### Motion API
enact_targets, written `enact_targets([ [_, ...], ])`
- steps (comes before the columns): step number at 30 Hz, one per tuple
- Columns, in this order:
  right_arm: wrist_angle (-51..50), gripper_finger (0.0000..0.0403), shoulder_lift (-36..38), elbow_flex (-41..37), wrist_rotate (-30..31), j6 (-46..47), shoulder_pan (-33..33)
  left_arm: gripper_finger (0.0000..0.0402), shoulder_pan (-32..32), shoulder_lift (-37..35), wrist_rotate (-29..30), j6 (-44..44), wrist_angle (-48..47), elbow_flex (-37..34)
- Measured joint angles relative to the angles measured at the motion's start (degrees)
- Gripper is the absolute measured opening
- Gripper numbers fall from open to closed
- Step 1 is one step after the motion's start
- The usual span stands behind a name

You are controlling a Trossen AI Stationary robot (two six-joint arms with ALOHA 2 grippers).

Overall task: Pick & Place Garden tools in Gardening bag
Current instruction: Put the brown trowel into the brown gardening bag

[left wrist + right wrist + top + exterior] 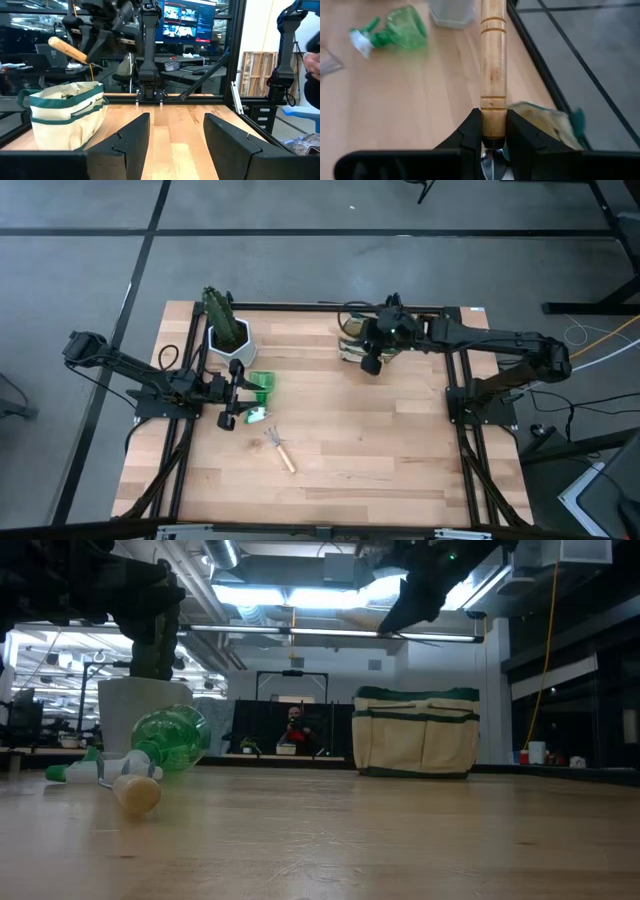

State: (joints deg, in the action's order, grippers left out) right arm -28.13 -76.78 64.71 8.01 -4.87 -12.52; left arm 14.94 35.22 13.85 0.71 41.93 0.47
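Note:
My right gripper (375, 352) hangs at the far side of the table, over the beige gardening bag (350, 343) with green trim, shut on a wooden-handled trowel (493, 65). The bag (415, 732) stands upright on its base. The wooden-handled rake (280, 448) lies flat mid-table. A green-and-white spray bottle (260, 388) lies on its side by my left gripper (233, 395), which is open, raised at the left, touching nothing. My right gripper pinches the trowel's wooden handle at its metal-collar end (493, 127) between its two fingers. The handle runs along the fingers and sticks out past their tips; silver metal (492, 159) shows behind them. Slanting down from the table's right, the gripper holds the trowel (67, 48) clear above the bag.
A white pot with a cactus (225, 328) stands at the far left, just behind the spray bottle. Black frame rails (300, 308) run along the table's edges. Bare wood lies across the table's middle and near side (380, 460).

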Motion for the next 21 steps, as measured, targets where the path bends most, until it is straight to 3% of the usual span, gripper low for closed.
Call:
enact_targets([
  [11,-5.24,0.0064,0.42,0.00,-1.15,-0.10,-7.85,0.0182,0.00,0.02,0.00,0.00,0.00,0.00],
  [21,-4.51,0.0064,0.41,0.00,-4.70,-6.39,-11.92,0.0182,0.00,0.00,-0.02,0.00,0.00,0.00],
])
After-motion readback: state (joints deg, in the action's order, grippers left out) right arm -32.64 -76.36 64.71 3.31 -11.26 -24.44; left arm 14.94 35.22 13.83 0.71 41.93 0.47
